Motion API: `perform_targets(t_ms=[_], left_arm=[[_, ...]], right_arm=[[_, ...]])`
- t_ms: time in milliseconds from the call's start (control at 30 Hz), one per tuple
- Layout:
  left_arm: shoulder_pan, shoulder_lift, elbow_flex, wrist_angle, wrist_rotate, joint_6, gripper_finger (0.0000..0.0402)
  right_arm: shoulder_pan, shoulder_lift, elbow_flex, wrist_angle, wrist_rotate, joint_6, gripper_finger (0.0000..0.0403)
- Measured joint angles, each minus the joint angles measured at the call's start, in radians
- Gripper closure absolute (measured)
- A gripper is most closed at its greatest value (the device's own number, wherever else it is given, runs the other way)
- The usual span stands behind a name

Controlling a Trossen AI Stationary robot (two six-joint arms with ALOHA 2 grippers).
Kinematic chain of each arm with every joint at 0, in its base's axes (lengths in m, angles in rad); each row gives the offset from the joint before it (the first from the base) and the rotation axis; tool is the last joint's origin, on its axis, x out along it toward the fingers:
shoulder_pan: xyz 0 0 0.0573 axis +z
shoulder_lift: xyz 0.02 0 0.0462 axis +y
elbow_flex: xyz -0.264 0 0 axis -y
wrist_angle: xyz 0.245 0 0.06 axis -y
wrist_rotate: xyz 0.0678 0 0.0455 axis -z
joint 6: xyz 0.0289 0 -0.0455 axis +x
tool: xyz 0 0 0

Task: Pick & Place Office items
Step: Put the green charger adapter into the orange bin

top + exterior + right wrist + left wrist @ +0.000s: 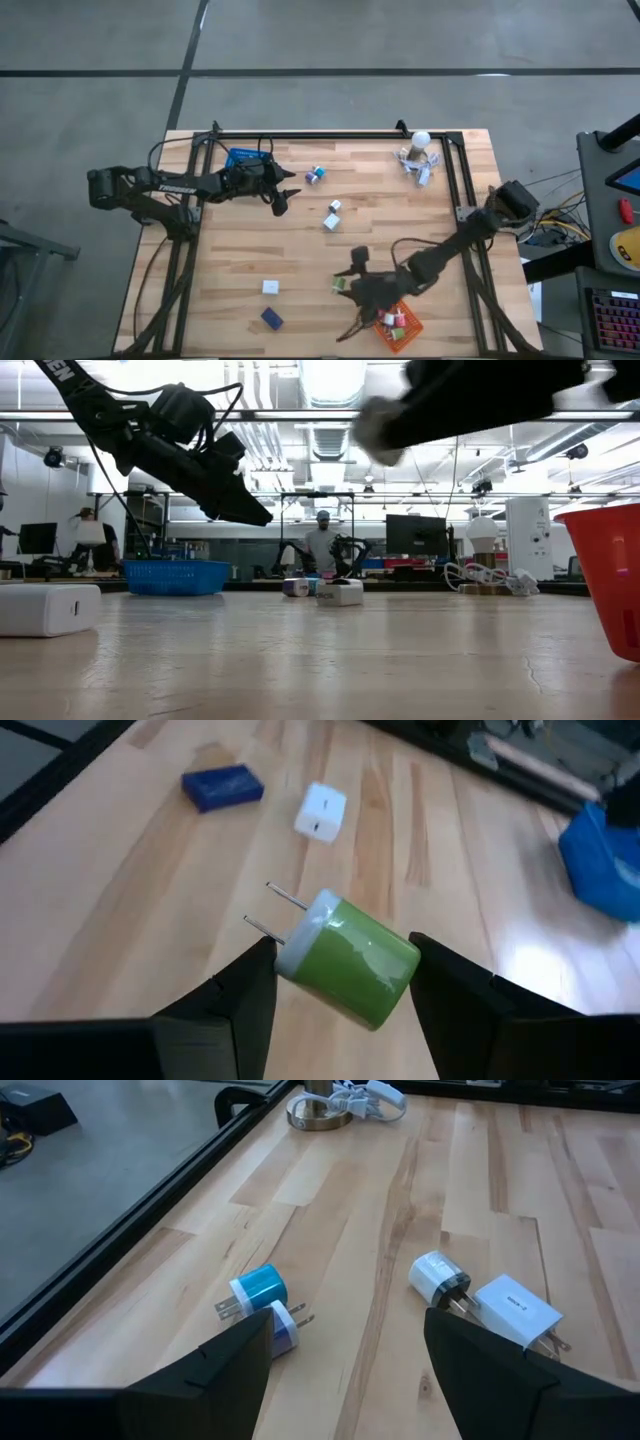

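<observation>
**Green plug held above the near table, left arm poised over the far pair**

Closest to the low camera, a white charger block (48, 609) rests on the near left of the wooden table (250, 250); from above it shows as a small white square (270, 287), with a dark blue block (272, 319) just nearer the front edge.

At the far left, the blue basket (243, 157) sits against the black frame. The left gripper (284, 195) hangs just right of it, above the boards. Its jaws stand parted with nothing between them, and its wrist view looks down on a teal plug (262, 1288) touching a white-and-blue one (283, 1327), with a white plug (438, 1277) and a white box (516, 1309) touching each other to one side. It seems lined up for a pick among these.

Right of centre, the right gripper (348, 282) holds a green plug (350, 960) crosswise, jaws closed on its rounded body, prongs jutting free. It appears lifted off the table, probably for carrying to the orange basket (403, 335) at the near right, just beside it, where red, white and green pieces already lie.

At the far right corner stands the lamp with a white bulb and cord, well apart from both arms.
</observation>
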Motion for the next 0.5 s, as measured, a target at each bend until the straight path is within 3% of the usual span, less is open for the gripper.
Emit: perform_targets(t_ms=[233,500], left_arm=[[0.000,0.000,0.000,-0.001,0.000,0.002,0.0142],[0.000,0.000,0.000,-0.001,0.000,0.006,0.0142]], right_arm=[[0.117,-0.063,-0.003,-0.192,0.107,0.222,0.0215],[0.207,-0.082,0.005,-0.406,0.104,0.509,0.0215]])
